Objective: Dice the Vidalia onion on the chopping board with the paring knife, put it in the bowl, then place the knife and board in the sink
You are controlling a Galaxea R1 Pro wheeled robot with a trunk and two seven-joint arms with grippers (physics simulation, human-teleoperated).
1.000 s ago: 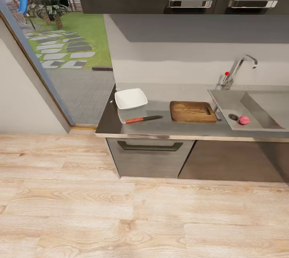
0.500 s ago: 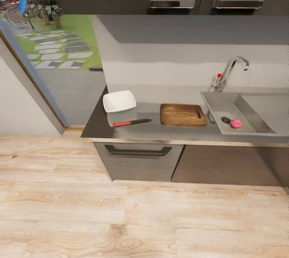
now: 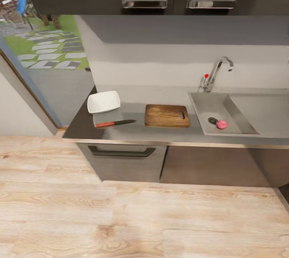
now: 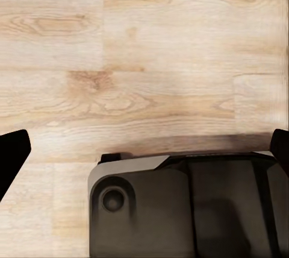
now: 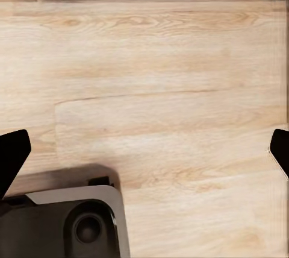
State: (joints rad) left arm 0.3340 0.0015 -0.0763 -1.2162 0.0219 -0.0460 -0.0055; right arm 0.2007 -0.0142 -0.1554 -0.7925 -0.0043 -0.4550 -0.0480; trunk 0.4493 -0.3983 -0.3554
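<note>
Pinkish Vidalia onion (image 3: pixel 222 124) lies in sink (image 3: pixel 200 107); both claws (image 4: pixel 144 149) (image 5: pixel 144 149) spread.

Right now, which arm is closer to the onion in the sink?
Probably right: the Vidalia onion sits toward my right side. Both the left end effector and right end effector hang over the wooden floor, away from the sink.

Pinkish onion (image 3: pixel 222 124), brown grained board (image 3: pixel 167 115), white bowl (image 3: pixel 104 102), red-handled knife (image 3: pixel 114 123), grey countertop (image 3: pixel 136 131).
</note>
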